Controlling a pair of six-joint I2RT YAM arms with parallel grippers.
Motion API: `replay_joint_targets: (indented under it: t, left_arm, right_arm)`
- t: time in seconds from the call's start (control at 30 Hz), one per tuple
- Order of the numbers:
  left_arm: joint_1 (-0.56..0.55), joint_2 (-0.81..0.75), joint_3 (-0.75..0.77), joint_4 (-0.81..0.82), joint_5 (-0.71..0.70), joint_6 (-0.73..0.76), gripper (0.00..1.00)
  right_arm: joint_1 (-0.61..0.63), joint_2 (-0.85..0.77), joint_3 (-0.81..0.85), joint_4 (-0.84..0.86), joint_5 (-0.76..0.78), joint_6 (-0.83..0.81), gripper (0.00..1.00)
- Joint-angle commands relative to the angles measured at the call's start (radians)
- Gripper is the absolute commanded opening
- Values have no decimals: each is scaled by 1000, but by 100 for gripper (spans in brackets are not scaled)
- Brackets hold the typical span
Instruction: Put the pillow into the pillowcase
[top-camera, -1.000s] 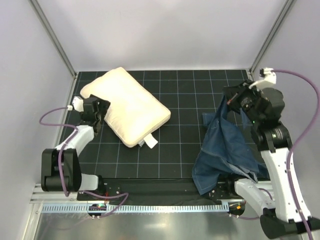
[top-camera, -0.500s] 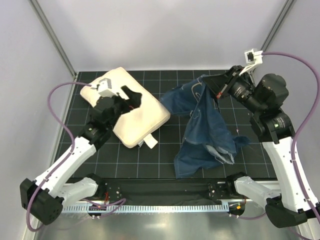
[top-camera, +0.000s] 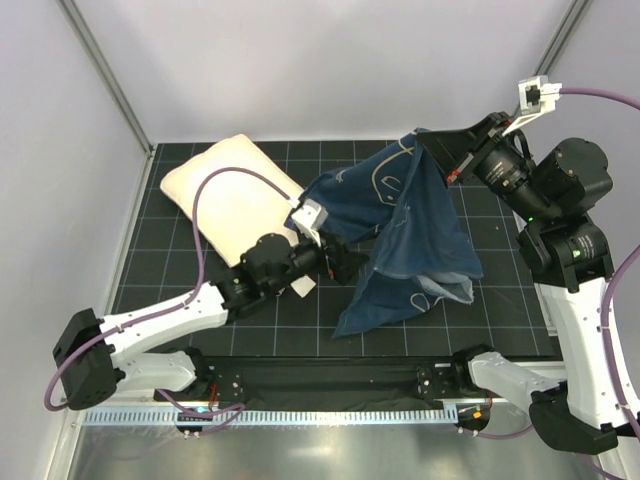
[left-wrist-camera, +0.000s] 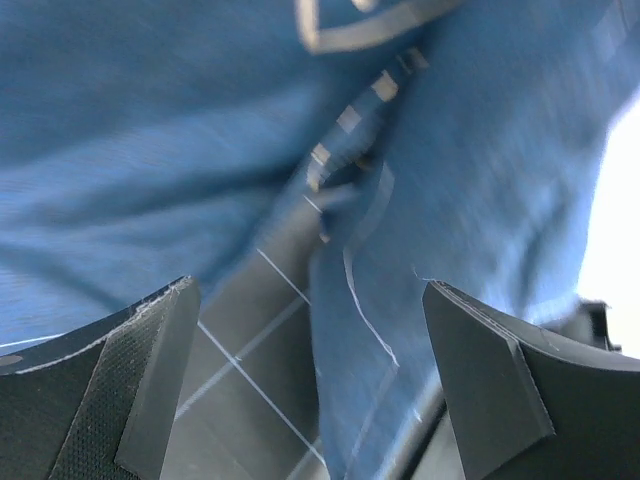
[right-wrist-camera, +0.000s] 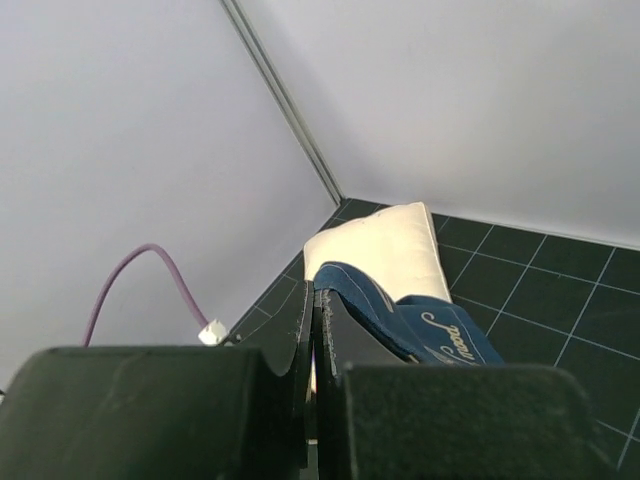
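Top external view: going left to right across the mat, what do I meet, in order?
Pillow → left gripper, open, at the pillowcase's left edge → pillowcase → right arm's wrist. The right gripper is left out: it pinches the pillowcase's top corner and overlaps it.

L gripper now at pillowcase.
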Motion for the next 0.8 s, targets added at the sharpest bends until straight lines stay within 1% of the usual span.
replay_joint_targets:
  t: [0.0,0.13,0.2,0.3,0.33,0.37,0.43,0.47,0.53,0.57,0.63,0.7,0.73,0.77]
  left_arm:
    - [-55,-26,-53,148,66,65,98]
    - [-121,-46,-124,158,75,86,98]
    - [-158,-27,-138,158,64,97,100]
    - [-178,31,-144,161,47,102,100]
    - [-192,43,-144,166,49,103,99]
    - [-199,72,-144,175,43,106,96]
    - [-224,100,-141,174,9,106,94]
    - [-227,117,-138,166,-27,108,91]
    - [-236,158,-121,123,-109,99,90]
    - [-242,172,-116,96,-200,97,90]
    - [-244,194,-125,54,-293,76,87]
    - [-244,192,-147,48,-330,73,73]
    - [-244,183,-145,40,-339,71,61]
    - [-244,175,-141,27,-339,74,41]
  right_arm:
    - [4,6,54,-3,52,-1,4]
    - [6,12,57,-18,90,-13,4]
    - [6,12,54,-20,107,-16,4]
    - [6,16,57,-18,136,-21,4]
    - [4,16,59,-18,144,-23,4]
    - [6,19,60,-20,150,-24,4]
    - [6,26,70,-24,167,-26,4]
    - [6,30,73,-29,175,-30,4]
    - [6,32,79,-32,209,-32,4]
    - [4,33,89,-33,219,-42,4]
    - [6,32,108,-36,245,-49,4]
    - [6,29,120,-43,271,-62,4]
    - [6,29,132,-47,287,-69,4]
    - [6,29,140,-59,331,-76,4]
